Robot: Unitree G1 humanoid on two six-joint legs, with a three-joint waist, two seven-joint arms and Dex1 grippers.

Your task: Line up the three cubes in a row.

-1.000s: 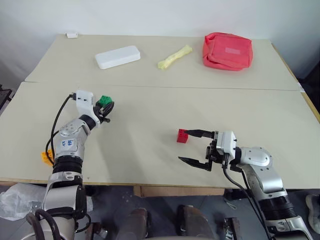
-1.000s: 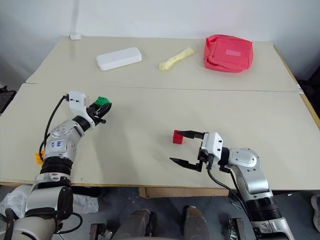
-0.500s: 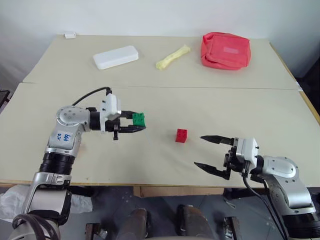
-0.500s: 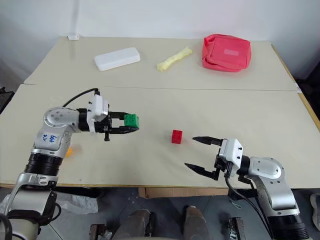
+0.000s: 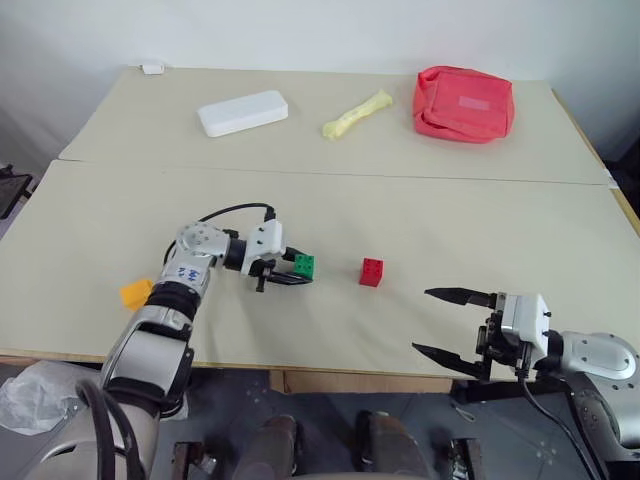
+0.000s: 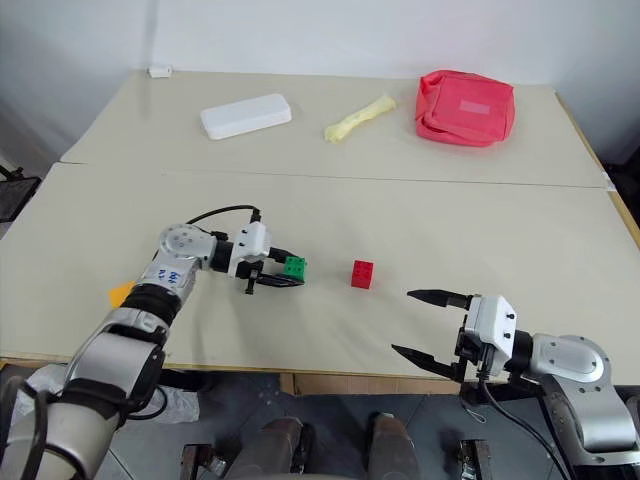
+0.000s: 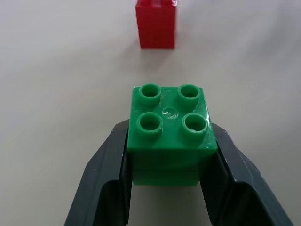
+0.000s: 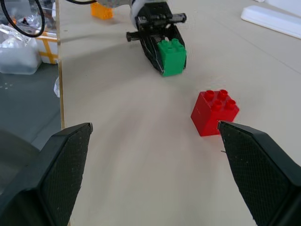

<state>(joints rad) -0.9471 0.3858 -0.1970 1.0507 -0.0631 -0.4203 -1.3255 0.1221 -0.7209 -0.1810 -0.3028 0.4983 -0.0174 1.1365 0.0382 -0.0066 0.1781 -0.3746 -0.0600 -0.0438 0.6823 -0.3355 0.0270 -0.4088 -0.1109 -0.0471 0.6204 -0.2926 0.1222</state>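
**Green cube held near the red one**

Holding the green cube (image 6: 294, 266) in the left gripper (image 6: 285, 274), fingers clamped on its sides, low over the table (image 6: 400, 220). Pointing toward the red cube (image 6: 362, 274), which is sitting near but apart. Hanging wide open near the table's front edge: the right gripper (image 6: 420, 325), gripping nothing. Peeking out beside the left forearm: the orange-yellow cube (image 6: 119, 293). Lying along the far side: a white case (image 6: 246, 115), a pale yellow object (image 6: 357, 117), a pinkish-red pouch (image 6: 465, 106).
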